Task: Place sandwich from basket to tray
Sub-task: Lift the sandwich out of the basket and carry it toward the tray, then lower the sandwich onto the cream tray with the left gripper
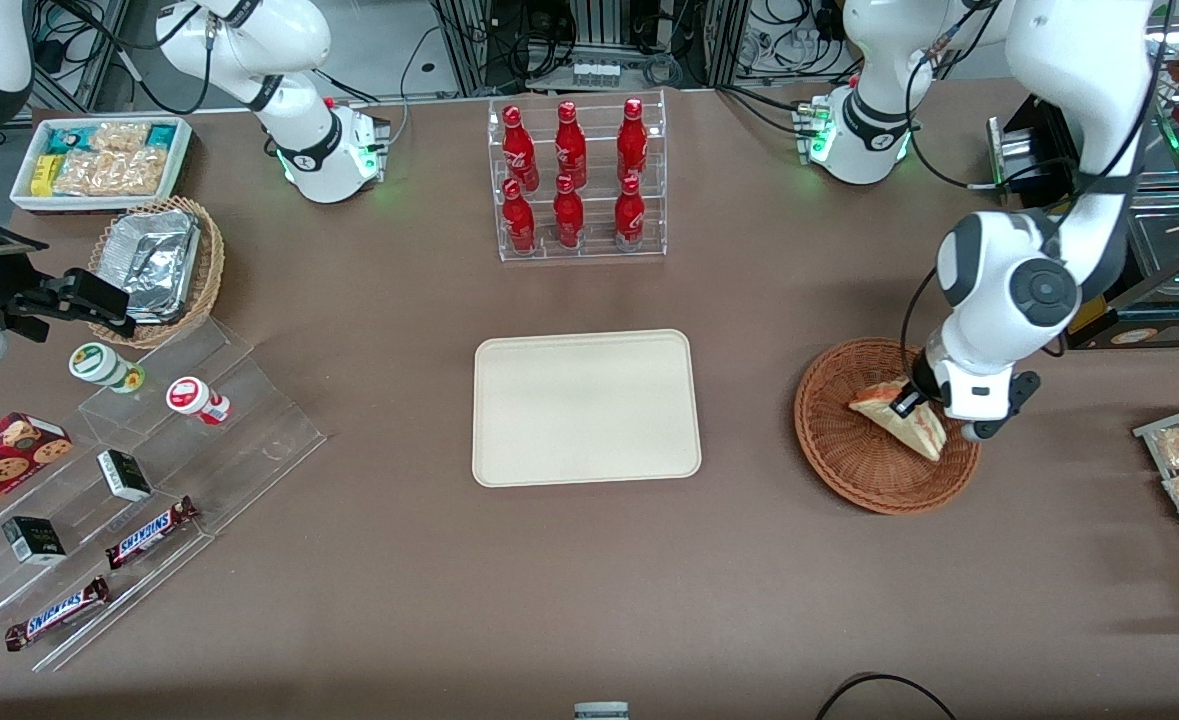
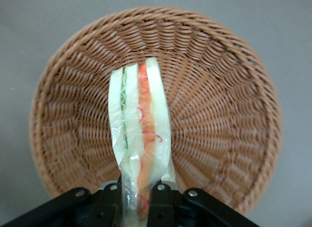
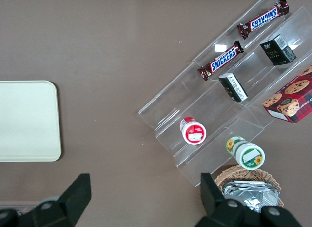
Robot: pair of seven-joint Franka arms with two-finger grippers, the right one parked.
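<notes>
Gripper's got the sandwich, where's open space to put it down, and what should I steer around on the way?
The gripper is shut on the sandwich over the basket. The tray is bare across its whole surface. The table between basket and tray is open too. The bottle rack, farther from the front camera than the tray, is crowded.

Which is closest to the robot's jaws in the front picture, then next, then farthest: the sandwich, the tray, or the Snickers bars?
From the gripper, over the basket:
1. Sandwich, gripped in the jaws.
2. Tray, mid-table.
3. Snickers bars, on the clear stand.
</notes>
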